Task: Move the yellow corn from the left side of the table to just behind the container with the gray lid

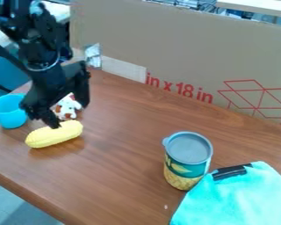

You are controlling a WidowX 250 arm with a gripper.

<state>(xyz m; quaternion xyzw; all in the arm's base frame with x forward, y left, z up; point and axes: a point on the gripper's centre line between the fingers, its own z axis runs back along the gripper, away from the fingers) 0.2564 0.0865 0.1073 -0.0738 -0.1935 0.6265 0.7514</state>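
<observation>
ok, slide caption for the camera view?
Open gripper at toy corn cob; blue cup, spotted toy, lidded can, turquoise cloth on wooden table.

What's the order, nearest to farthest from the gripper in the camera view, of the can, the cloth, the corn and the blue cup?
1. Yellow corn: right by the gripper, just below it.
2. Blue cup: near the picture's left edge.
3. Can: right of centre.
4. Turquoise cloth: lower right, past the can.

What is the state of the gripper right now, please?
Gripper: open, its jaws apart, nothing seen gripped; one tip is right at the yellow toy corn cob, contact cannot be told.
</observation>
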